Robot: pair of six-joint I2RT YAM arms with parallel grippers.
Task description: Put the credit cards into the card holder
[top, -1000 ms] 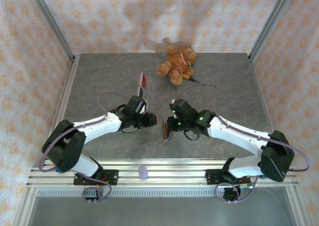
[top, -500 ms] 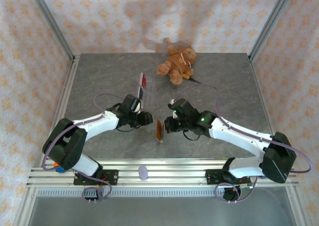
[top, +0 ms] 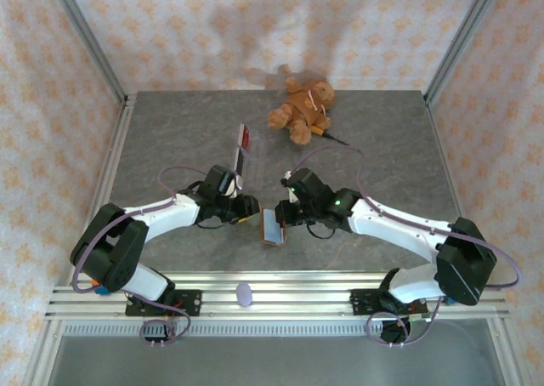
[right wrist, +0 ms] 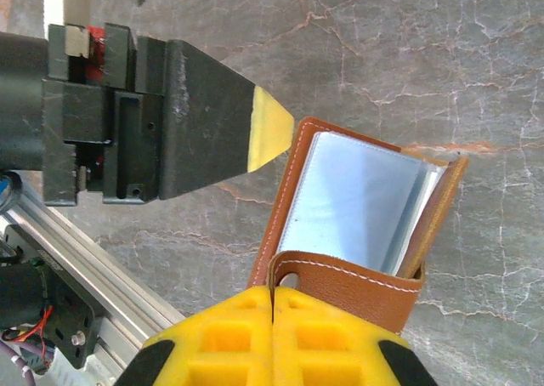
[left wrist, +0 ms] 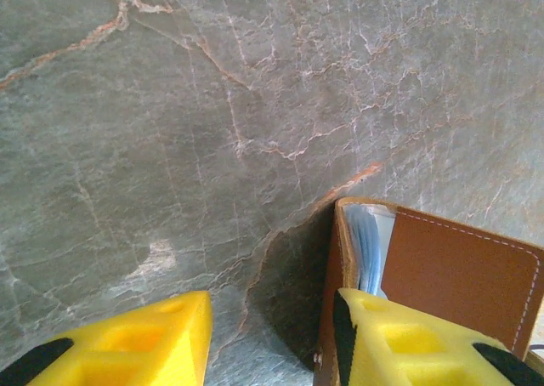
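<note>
The right wrist view shows the right pincer (right wrist: 272,297) clamped on the leather flap of the card holder (right wrist: 357,199), clear sleeves open; overhead it sits lower centre. The left pincer (left wrist: 272,318) gapes empty beside it.

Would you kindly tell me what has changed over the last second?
The right gripper, shut on the card holder, carried it leftward to the open left gripper, which gapes as wide as before. The teddy bear and red card stayed put.
</note>
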